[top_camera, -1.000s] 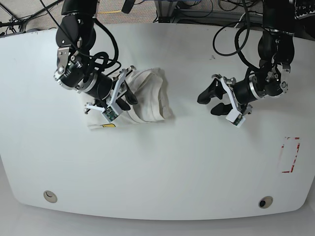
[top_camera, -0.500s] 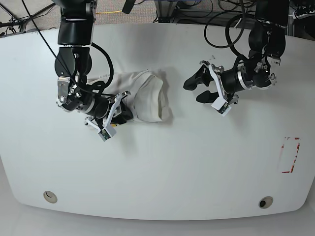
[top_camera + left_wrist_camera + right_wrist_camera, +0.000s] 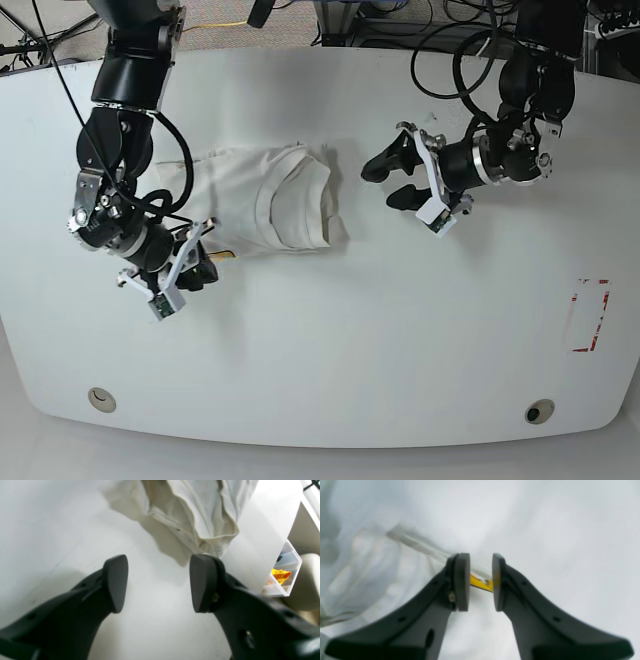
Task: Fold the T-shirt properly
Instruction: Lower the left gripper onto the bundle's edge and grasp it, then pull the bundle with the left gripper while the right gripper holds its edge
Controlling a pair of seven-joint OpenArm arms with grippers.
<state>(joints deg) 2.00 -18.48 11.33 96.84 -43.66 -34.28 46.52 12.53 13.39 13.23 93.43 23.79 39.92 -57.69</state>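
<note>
White T-shirt on table, right tool empty above it, left tool wide, empty

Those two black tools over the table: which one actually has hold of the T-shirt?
Neither does: the right tool's jaws are empty above the T-shirt. The left tool hangs open, apart from the cloth.

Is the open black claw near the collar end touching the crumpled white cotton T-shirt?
Apart. The left wrist view shows the left gripper open over bare table, with the T-shirt lying beyond its fingertips.
</note>
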